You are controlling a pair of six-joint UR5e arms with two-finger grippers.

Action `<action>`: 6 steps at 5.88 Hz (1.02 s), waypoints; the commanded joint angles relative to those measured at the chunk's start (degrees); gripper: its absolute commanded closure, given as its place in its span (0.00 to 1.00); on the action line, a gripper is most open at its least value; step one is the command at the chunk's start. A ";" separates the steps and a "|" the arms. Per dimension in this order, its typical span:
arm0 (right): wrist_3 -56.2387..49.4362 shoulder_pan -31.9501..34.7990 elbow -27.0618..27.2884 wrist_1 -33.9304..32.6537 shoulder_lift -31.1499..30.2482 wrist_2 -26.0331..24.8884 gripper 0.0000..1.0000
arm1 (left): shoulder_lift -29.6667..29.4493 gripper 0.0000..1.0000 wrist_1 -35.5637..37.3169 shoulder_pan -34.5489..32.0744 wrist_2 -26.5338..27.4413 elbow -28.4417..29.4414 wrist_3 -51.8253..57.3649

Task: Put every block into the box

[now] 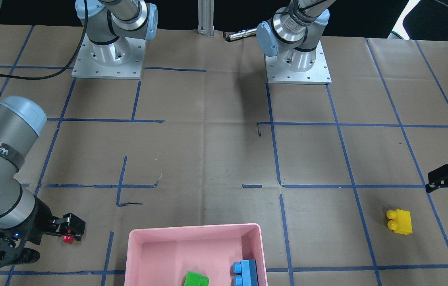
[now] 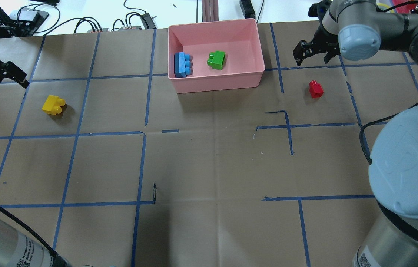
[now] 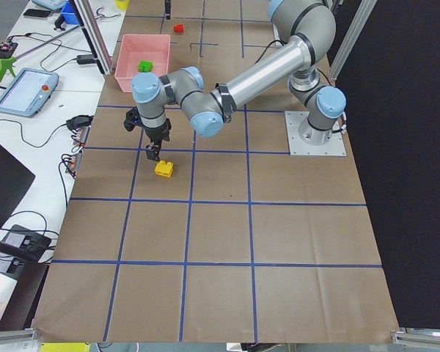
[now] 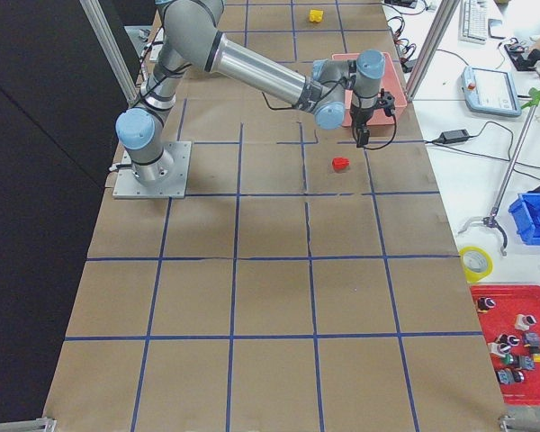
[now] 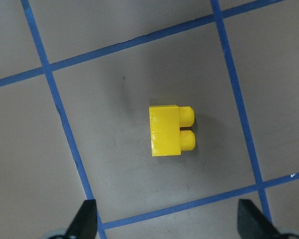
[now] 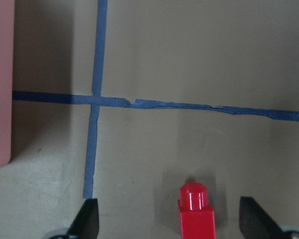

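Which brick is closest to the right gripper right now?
The red single-stud brick, on the table beside the right gripper. The yellow brick lies by the left gripper; the blue brick and green brick sit in the box.

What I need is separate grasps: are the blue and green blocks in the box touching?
Apart: in the overhead view, bare floor of the box separates the blue block and green block.

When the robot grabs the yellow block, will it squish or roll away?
Probably neither. The yellow block looks like hard shiny plastic, so likely stiff. It rests on a flat face, studs sideways, so it should slide, not roll.
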 commanded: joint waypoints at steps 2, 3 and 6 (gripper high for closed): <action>-2.02 -1.99 9.97 -10.94 0.34 0.06 0.00 | -5.90 0.01 1.82 -0.08 -2.51 -0.70 -6.70; -2.02 -2.08 11.90 -10.86 0.35 -0.12 0.01 | -7.57 0.01 4.35 -0.17 -2.88 -1.84 -7.68; -2.11 -3.30 12.80 -11.03 -0.09 0.14 0.04 | -9.43 0.01 13.78 -0.43 -2.80 -7.29 -7.60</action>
